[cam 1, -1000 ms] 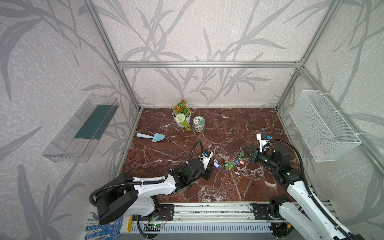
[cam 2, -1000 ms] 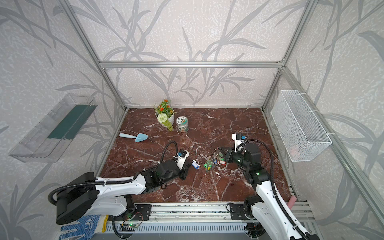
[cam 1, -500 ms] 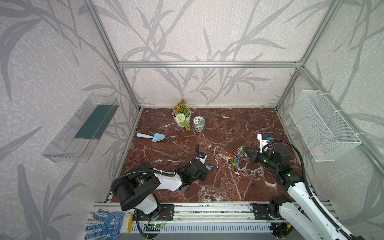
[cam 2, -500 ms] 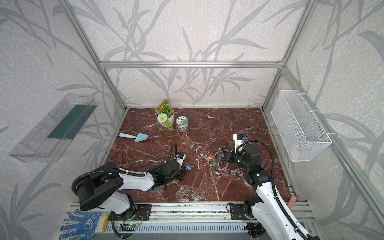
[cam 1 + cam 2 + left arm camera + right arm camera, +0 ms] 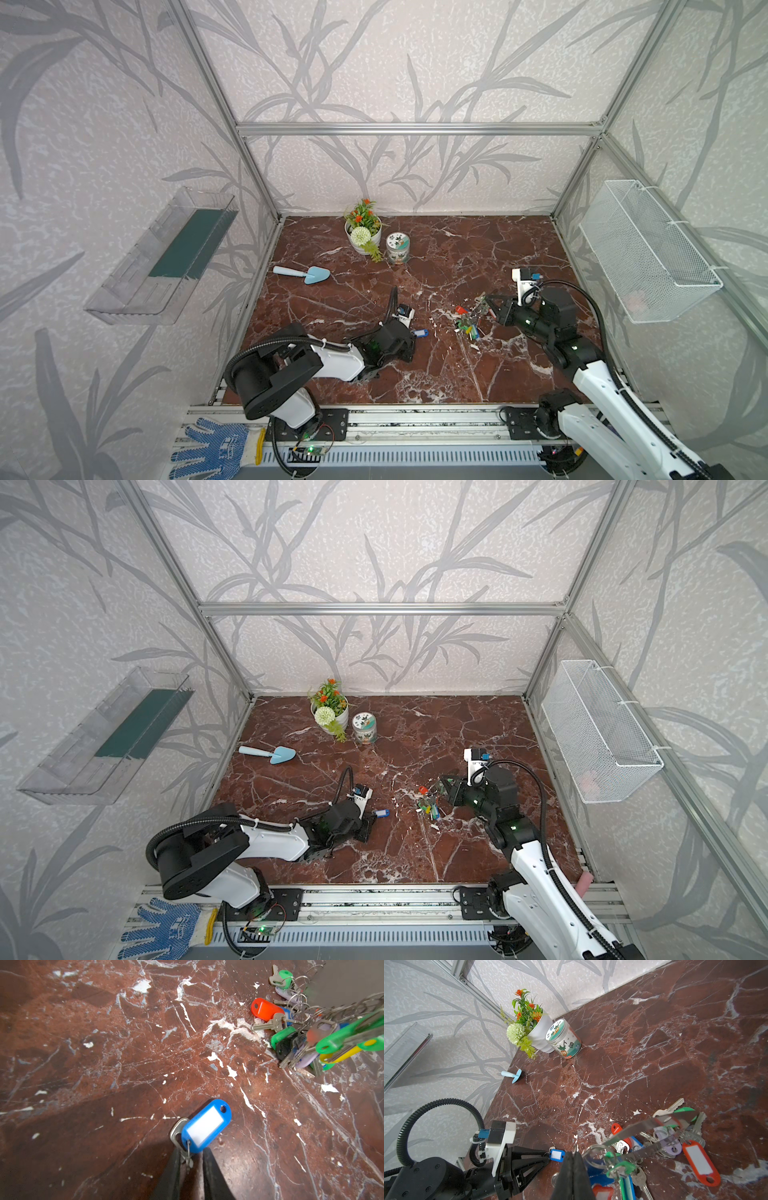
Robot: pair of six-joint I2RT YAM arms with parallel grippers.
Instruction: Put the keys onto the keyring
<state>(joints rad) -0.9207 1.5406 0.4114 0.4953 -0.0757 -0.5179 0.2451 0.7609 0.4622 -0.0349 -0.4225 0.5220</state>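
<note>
Lying toward the front edge of the desk (image 5: 498, 249): blue key (image 5: 205, 1126), left gripper (image 5: 190, 1159) with jaws slightly apart astride its split ring (image 5: 188, 1147); keyring (image 5: 650, 1124) toward the right edge, right gripper (image 5: 574, 1154) clamped on it. Risk: thin ring may slip out as jaws close.

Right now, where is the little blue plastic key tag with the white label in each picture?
In a top view: the blue plastic key tag lies a little left of the middle.
In a top view: the same spot, a little left of the middle.
Left wrist view: close up, just ahead of the left gripper.
Right wrist view: small, at that gripper's tip.
Shared landmark: the bunch of coloured keys, near it in every view.
</note>
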